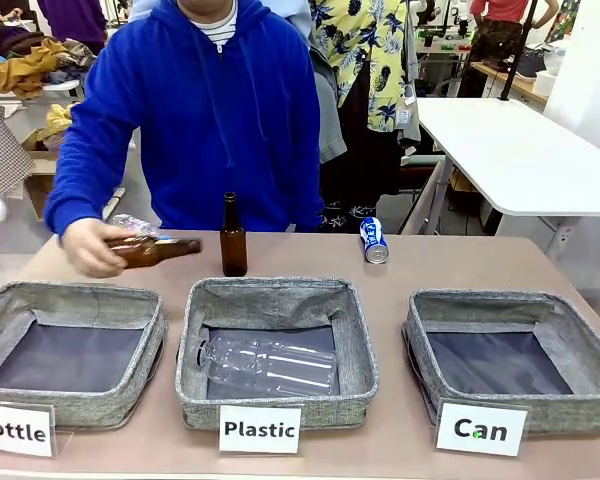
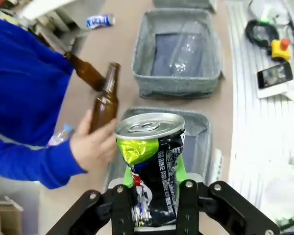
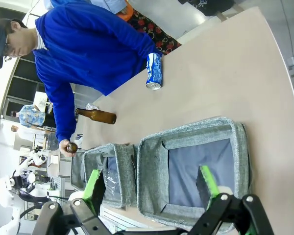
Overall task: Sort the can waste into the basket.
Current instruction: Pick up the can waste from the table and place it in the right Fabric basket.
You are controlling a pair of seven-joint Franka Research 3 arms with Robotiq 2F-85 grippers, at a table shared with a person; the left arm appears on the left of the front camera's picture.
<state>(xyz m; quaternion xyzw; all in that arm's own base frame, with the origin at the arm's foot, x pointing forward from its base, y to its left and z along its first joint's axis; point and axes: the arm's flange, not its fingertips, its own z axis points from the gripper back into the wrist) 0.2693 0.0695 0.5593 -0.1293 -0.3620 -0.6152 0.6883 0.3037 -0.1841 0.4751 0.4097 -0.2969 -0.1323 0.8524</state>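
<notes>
**A:** Why is the dark can (image 2: 149,147) up off the bench (image 1: 450,265)?

**B:** The left jaws pinch it low on its sides, top upward, at bottom centre of the left wrist view. I'd judge it's ready for carrying.

**A:** And the right jaws?

**B:** Spread, empty, short of the Can basket (image 3: 186,132), which sits lower right in the front view.

**A:** The other can?

**B:** 1 blue can (image 1: 375,240) lies on its side right of centre, well apart from that basket.

**A:** The surroundings?

**B:** A smooth tan bench; behind it, a white table (image 1: 520,150) at the upper right and hanging clothes.
</notes>
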